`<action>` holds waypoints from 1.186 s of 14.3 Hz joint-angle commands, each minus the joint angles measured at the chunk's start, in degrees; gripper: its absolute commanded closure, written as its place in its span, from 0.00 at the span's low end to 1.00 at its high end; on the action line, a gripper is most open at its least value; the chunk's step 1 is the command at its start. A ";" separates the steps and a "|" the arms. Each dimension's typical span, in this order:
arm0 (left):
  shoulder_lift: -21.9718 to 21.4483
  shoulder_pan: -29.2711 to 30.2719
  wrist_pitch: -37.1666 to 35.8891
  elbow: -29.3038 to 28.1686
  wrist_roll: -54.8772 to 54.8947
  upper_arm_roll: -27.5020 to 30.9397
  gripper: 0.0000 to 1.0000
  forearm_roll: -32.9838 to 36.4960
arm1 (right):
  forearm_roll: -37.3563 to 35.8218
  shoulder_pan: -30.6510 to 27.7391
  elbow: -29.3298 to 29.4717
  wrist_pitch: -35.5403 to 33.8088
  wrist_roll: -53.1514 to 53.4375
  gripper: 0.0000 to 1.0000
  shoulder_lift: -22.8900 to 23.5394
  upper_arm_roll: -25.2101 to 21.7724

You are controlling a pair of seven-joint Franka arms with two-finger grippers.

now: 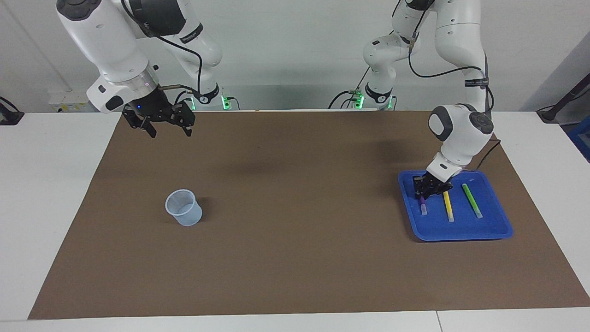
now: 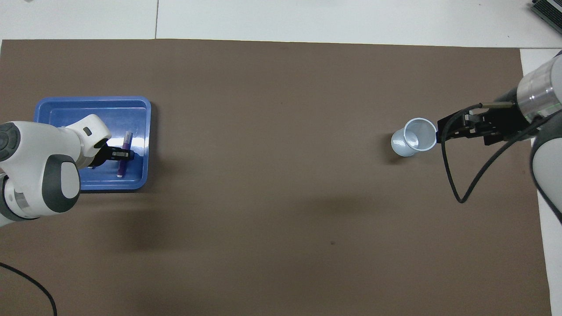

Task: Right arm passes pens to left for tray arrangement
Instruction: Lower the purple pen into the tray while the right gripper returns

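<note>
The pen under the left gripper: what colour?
Purple pen, whitish tip; clearest in the overhead view.
</note>
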 commanded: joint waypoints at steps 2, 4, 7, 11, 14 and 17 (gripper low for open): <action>-0.34 0.46 -2.09 0.43 -0.93 -0.03 0.01 1.09 | -0.13 -0.62 -1.44 0.68 -1.22 0.00 -1.46 0.54; -0.95 0.29 -4.63 2.00 -1.01 -0.12 0.01 1.00 | -0.13 -0.62 -1.36 0.60 -1.40 0.00 -1.46 0.54; -1.22 0.38 -9.47 6.05 -1.10 -0.03 0.01 1.09 | -0.22 -0.36 -1.18 0.60 -1.31 0.00 -1.46 0.19; -1.57 -0.24 -16.48 12.71 -1.28 -0.03 0.00 1.09 | -0.40 9.98 -0.39 0.60 -1.49 0.00 -1.63 -12.25; -1.57 -0.68 -24.14 19.14 -2.59 -0.03 0.00 1.17 | 0.22 17.12 -0.39 0.60 -1.49 0.00 -2.16 -22.12; -2.36 -0.77 -26.34 22.04 -2.68 0.05 0.00 3.27 | 0.31 17.13 -0.74 0.51 -1.31 0.00 -2.60 -23.02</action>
